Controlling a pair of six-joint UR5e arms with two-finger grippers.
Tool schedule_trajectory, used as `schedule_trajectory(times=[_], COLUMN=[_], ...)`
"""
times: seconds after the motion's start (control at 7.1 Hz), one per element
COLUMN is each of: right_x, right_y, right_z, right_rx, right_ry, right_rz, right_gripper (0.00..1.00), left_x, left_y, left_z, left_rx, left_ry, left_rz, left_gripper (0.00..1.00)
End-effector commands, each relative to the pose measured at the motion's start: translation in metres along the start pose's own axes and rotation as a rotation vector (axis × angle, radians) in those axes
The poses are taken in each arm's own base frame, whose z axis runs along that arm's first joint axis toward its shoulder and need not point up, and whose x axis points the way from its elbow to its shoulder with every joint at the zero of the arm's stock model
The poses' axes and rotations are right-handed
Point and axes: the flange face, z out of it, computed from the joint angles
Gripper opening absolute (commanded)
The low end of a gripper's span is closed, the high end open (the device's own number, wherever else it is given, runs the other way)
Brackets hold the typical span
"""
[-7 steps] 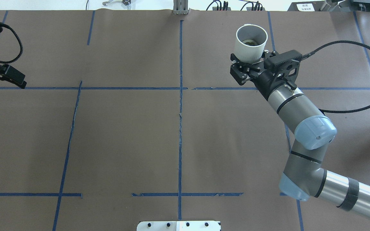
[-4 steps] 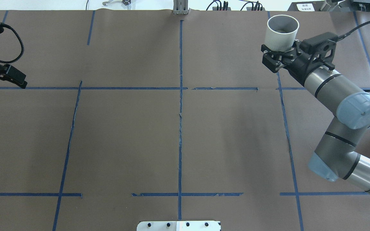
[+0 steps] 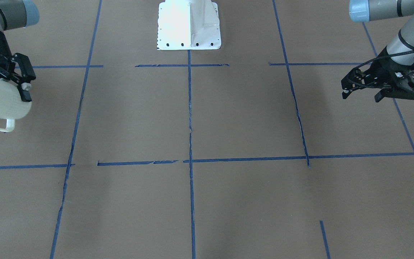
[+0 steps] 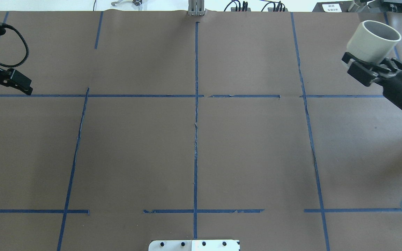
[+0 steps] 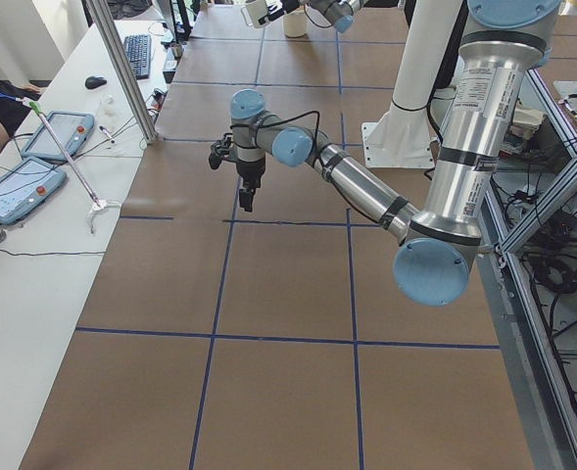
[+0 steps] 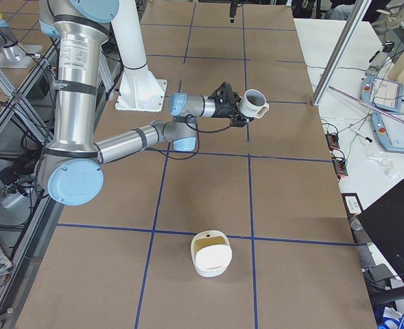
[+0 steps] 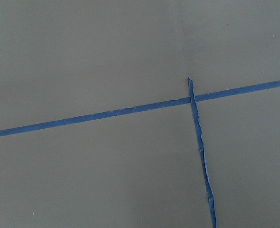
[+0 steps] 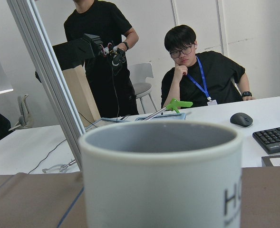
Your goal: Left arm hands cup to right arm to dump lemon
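Observation:
My right gripper (image 4: pixel 372 64), the slim ROBOTIQ one, is shut on the lower body of the white cup (image 4: pixel 373 36). It holds the cup mouth-up and slightly tilted above the table's far right corner. The cup (image 3: pixel 2 102) shows its squarish handle low in the front view, and its rim and grey inside fill the right wrist view (image 8: pixel 161 175). The lemon is hidden inside the cup. My left gripper (image 4: pixel 12 82), bulky and cable-wrapped, hangs open and empty over the table's far left; it also shows in the front view (image 3: pixel 361 95).
A white bowl-like container (image 6: pixel 210 253) with a yellowish inside stands on the table near the right end. The robot's white base (image 3: pixel 189 25) is at the near middle edge. Blue tape lines cross the brown table. Operators (image 8: pixel 201 71) are beyond the far edge.
The right arm has carried the cup to the right, from right of the table's middle to its far right corner. The left gripper has barely moved.

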Motion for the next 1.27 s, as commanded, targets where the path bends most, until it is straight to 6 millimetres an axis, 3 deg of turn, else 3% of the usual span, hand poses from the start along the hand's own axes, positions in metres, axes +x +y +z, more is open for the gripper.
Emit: schedule_trajectory(times=[0.0,0.28,0.42,0.99,1.13], right_x=[0.067,0.170,0.203,0.288,0.296], right_y=[0.010,0.062,0.077,0.108,0.110], right_z=[-0.070,-0.103,-0.120,-0.183,-0.189], right_rx=[0.047,0.102,0.105,0.099,0.098], right_ry=[-0.019,-0.088,-0.104,-0.209,-0.235], right_rz=[0.072,0.121,0.158,0.609,0.693], right_gripper=[0.00,0.00,0.00,0.00,0.00], left_x=[0.002,0.007,0.008,0.018,0.019], left_y=[0.000,0.001,0.001,-0.016,-0.018], left_z=[0.000,0.004,0.003,0.006,0.007], left_rx=[0.002,-0.007,-0.005,-0.002,-0.003], left_ry=[0.003,0.005,0.006,0.008,0.009], left_rz=[-0.002,0.008,0.010,0.017,0.017], left_gripper=[1.00,1.00,1.00,1.00,1.00])
